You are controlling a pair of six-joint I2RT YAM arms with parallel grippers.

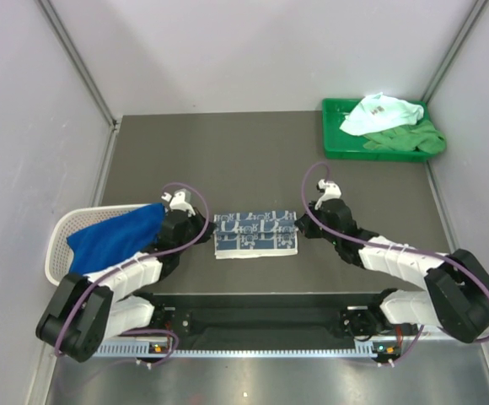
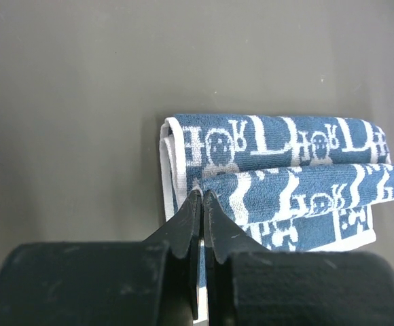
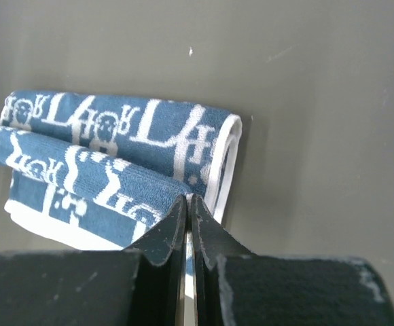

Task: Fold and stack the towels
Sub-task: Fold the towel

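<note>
Printed towel (image 1: 255,234), a small dark blue cloth with white letters, little faces and a white edge, lay folded on the dark grey worktop (image 1: 228,160), in the middle and close to the two arms. The left claw (image 1: 206,226) was at its left end and the right claw (image 1: 302,221) was at its right end. In the left wrist view, the left claw (image 2: 202,195) had its two black fingers pressed together on the edge of the top layer of the printed towel (image 2: 272,146). That layer ran away from the tips as a band stretched over the folded part below. In the right wrist view, the right claw (image 3: 187,198) pinched the other end of the same layer of the printed towel (image 3: 115,129) in the same way. At the left side of the worktop sat a white mesh basket (image 1: 56,245). A plain royal blue towel (image 1: 114,238) lay in it and spilled over its right rim, near the left arm. In the far right corner stood a green plastic tray (image 1: 335,143). A pale mint and white towel (image 1: 384,112) lay bunched in it, partly on top of a green towel (image 1: 413,139).
</note>
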